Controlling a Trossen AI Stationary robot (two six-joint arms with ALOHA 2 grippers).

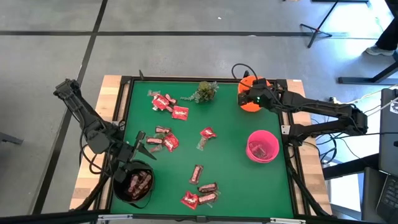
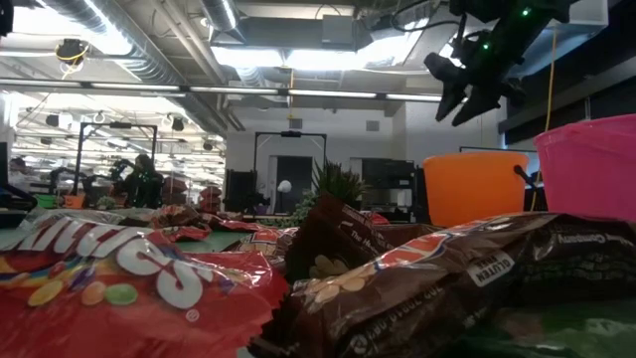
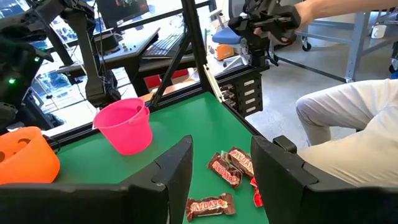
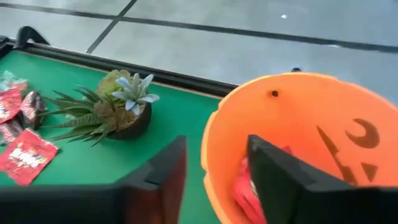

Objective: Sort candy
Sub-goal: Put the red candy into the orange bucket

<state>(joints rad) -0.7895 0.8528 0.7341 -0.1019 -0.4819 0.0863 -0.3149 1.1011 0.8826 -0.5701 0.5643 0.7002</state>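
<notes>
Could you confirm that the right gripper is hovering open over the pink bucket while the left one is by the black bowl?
Not quite: the right gripper hovers open over the orange bucket, as the high view shows; the pink bucket stands apart. The left gripper is by the black bowl.

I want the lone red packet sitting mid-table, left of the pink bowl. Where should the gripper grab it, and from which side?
Come straight down on the red packet from above: it lies flat on the green mat, so only a top-down pinch fits. Close across its narrow width at mid-body. A clear-wrapped piece touches its near edge, so favour the far half. The pink bowl stands clear.
</notes>
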